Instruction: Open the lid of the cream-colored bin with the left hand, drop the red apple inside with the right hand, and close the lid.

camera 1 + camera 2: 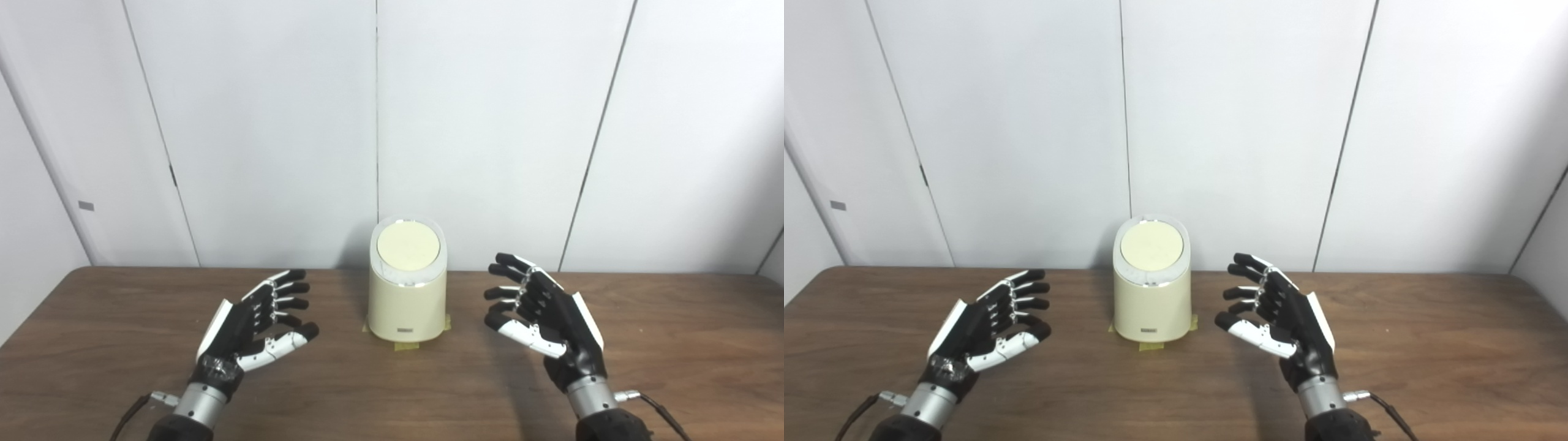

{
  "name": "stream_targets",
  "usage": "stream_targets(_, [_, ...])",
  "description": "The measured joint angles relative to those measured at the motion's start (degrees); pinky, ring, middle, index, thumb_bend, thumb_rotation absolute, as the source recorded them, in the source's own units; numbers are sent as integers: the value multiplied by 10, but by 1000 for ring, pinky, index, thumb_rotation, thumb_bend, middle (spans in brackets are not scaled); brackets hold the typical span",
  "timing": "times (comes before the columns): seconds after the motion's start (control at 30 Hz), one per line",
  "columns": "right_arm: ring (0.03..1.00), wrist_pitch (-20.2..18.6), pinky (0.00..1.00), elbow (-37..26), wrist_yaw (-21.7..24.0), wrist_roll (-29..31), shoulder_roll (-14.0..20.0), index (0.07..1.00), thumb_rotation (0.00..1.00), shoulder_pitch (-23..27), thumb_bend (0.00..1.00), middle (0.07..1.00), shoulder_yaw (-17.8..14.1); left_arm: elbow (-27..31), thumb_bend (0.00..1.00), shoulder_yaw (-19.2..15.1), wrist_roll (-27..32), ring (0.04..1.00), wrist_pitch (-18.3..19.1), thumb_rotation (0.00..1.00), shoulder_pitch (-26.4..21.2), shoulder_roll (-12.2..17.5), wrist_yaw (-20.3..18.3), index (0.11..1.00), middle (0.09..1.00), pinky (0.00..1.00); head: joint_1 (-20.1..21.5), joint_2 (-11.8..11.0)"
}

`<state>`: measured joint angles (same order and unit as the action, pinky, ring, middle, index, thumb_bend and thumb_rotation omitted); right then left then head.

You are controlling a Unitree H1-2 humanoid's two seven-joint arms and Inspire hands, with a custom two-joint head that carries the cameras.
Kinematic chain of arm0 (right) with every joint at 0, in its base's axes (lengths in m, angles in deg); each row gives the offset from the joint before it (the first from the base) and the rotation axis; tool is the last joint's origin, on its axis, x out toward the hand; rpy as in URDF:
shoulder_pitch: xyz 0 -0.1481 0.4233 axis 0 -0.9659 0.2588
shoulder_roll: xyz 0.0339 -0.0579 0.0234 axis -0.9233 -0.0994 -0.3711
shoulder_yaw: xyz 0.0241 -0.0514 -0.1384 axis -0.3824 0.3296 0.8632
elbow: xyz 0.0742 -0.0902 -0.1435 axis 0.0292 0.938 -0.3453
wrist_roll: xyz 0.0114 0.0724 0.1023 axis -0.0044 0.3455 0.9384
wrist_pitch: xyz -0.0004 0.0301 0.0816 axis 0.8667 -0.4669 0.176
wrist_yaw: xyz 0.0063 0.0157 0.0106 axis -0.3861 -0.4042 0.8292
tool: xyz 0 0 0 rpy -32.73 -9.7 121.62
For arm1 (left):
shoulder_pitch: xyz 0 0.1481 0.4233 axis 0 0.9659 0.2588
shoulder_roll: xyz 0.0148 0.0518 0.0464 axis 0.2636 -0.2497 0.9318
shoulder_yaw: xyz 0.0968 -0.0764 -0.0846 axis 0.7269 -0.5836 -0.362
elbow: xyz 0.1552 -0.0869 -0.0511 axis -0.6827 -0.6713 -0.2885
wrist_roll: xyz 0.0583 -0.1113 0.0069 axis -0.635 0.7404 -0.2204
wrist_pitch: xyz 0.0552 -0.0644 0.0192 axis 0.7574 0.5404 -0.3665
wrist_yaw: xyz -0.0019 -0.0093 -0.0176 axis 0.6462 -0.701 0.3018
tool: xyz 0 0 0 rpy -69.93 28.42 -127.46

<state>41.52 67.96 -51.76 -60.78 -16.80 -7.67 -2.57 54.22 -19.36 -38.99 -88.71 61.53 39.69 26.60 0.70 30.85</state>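
A cream-colored bin (407,306) stands upright at the middle of the brown table, near the back edge, with its round lid (408,246) down. My left hand (254,321) hovers open to the bin's left, palm turned inward, holding nothing. My right hand (545,315) hovers open to the bin's right, palm facing the bin, also holding nothing. Neither hand touches the bin. No red apple shows in either view.
The wooden table (674,343) spans the whole width, and white wall panels (490,122) rise right behind its back edge. Bits of yellow tape (407,346) stick out from under the bin's base. Cables trail from both wrists at the bottom edge.
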Motion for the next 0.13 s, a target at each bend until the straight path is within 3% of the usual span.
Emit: stream_targets(0.13, [626, 1, 548, 3, -5, -11, 8, 760, 310, -3, 876, 756, -3, 0, 787, -2, 0, 721, -12, 346, 0, -3, 13, 818, 784, 627, -4, -2])
